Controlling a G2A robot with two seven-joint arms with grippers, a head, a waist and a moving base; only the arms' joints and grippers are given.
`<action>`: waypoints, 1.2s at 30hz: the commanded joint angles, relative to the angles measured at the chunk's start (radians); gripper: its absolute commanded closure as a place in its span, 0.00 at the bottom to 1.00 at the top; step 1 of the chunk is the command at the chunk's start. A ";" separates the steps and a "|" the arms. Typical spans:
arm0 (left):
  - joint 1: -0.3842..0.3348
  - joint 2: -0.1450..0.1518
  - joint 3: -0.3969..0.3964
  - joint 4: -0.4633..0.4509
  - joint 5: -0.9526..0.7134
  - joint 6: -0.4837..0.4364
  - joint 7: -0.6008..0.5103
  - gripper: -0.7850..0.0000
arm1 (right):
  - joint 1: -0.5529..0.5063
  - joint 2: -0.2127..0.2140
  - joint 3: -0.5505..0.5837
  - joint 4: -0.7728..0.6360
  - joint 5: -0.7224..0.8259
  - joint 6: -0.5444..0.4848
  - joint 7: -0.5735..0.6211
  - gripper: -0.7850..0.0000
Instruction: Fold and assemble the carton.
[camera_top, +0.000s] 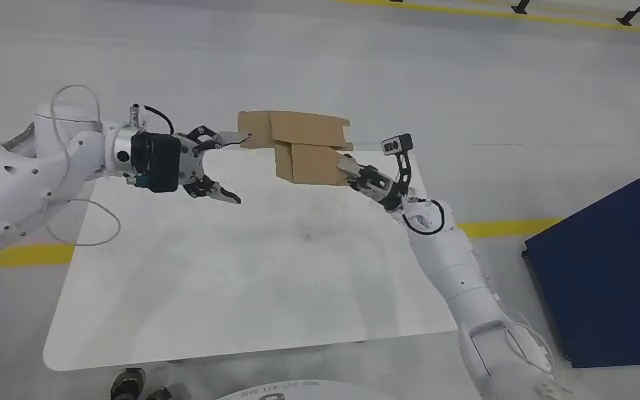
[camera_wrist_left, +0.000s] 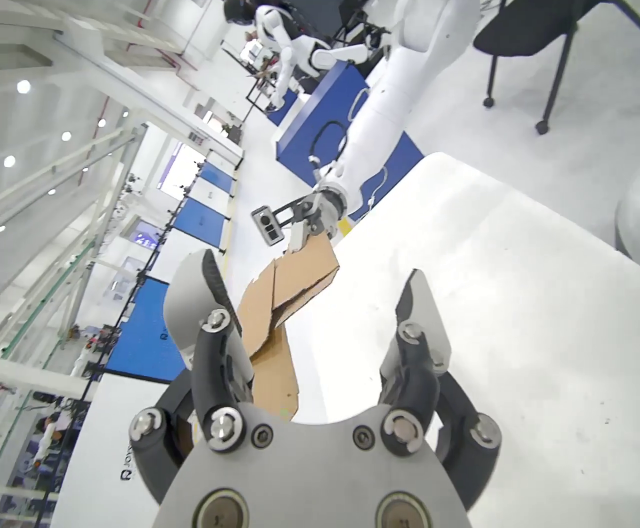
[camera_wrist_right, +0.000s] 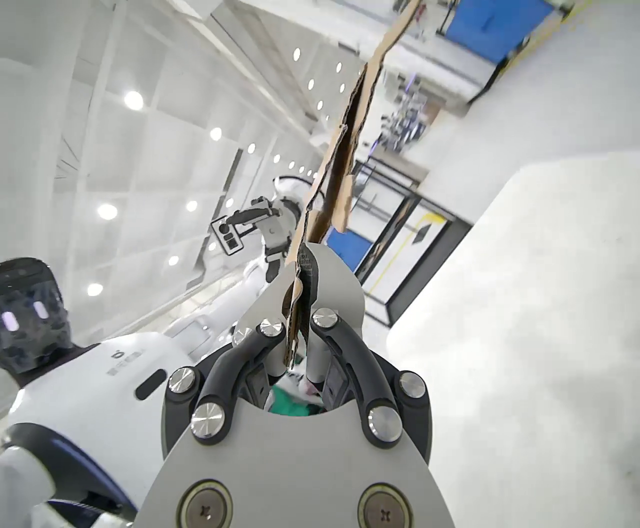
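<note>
A flat brown carton (camera_top: 300, 145) hangs in the air above the far edge of the white table (camera_top: 250, 280). My right gripper (camera_top: 352, 173) is shut on its right end; the wrist view shows the cardboard edge (camera_wrist_right: 345, 150) pinched between the fingers (camera_wrist_right: 340, 287). My left gripper (camera_top: 222, 165) is open at the carton's left end, with one finger (camera_wrist_left: 210, 285) beside the cardboard flap (camera_wrist_left: 272, 350) and the other finger (camera_wrist_left: 420, 310) well apart from it. In the left wrist view the carton (camera_wrist_left: 300, 280) runs away toward the right gripper (camera_wrist_left: 305, 235).
The table is bare under both arms. A dark blue bin (camera_top: 595, 270) stands on the floor to the right. A yellow floor line (camera_top: 510, 227) runs behind the table.
</note>
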 joint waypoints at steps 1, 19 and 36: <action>0.027 0.024 -0.037 -0.026 0.001 0.014 -0.065 0.00 | -0.030 0.005 0.027 -0.020 -0.109 -0.105 -0.105 1.00; 0.157 0.092 -0.119 -0.222 -0.057 -0.086 -0.197 0.00 | -0.133 -0.003 0.101 -0.122 -0.506 -0.259 -0.457 1.00; 0.030 -0.043 0.175 -0.013 -0.881 -0.372 -0.581 0.25 | -0.192 -0.023 0.112 -0.212 -0.769 -0.244 -0.693 1.00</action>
